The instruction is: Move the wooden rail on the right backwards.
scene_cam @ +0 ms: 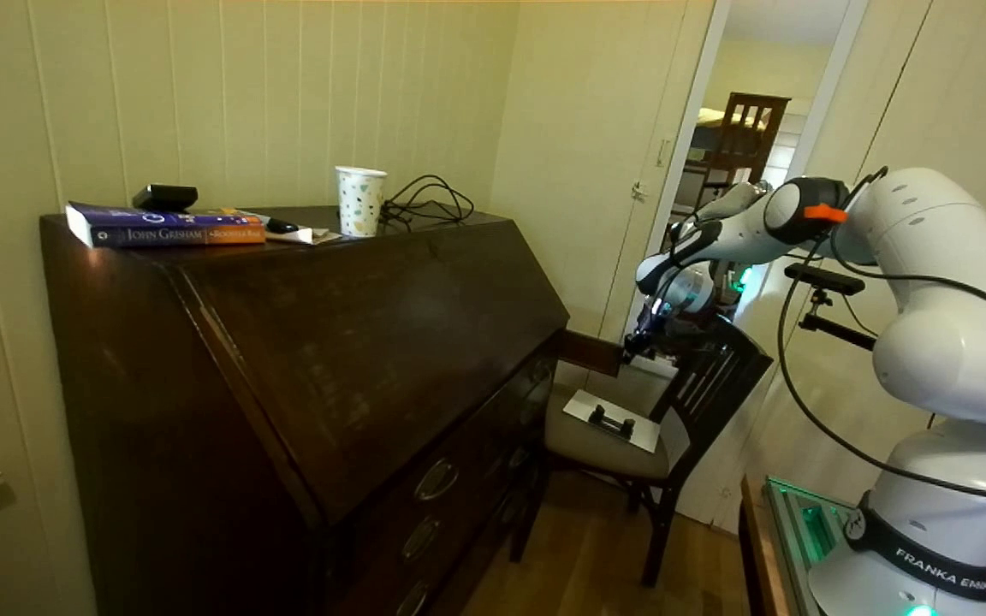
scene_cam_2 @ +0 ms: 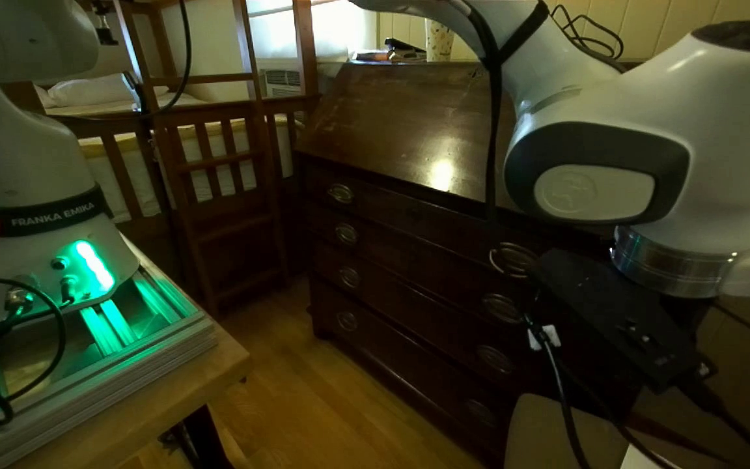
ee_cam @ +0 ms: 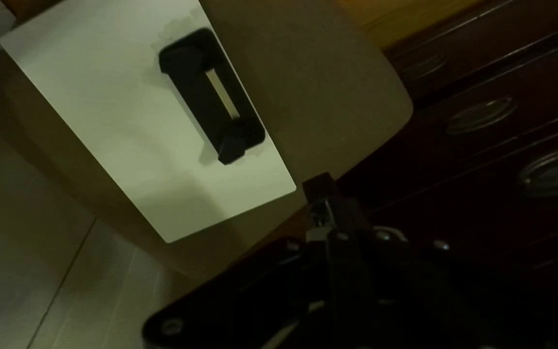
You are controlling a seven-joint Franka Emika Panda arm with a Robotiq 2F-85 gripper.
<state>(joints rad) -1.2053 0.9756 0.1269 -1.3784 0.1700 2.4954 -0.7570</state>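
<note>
The dark brown wooden rail point(scene_cam: 591, 352) juts out from the far end of the slant-front desk point(scene_cam: 390, 325), above the chair seat. At the rail's free end is my gripper point(scene_cam: 629, 349), so close that I cannot tell contact from a small gap. From the wrist, the gripper point(ee_cam: 321, 188) is shut, its fingertips together and nothing seen between them. A reddish-brown strip point(ee_cam: 285, 227) left of the fingers may be the rail; the dark gripper body covers much of that area. In an exterior view, the arm and wrist camera point(scene_cam_2: 616, 319) hide the rail and fingertips.
Below the rail stands a slat-backed chair point(scene_cam: 711, 385); on its seat lies a white board point(ee_cam: 129, 111) with a black handle point(ee_cam: 211, 97). Oval drawer pulls point(ee_cam: 482, 115) line the desk front. A book point(scene_cam: 176, 231), paper cup point(scene_cam: 361, 201) and cables point(scene_cam: 429, 203) sit on the desk top.
</note>
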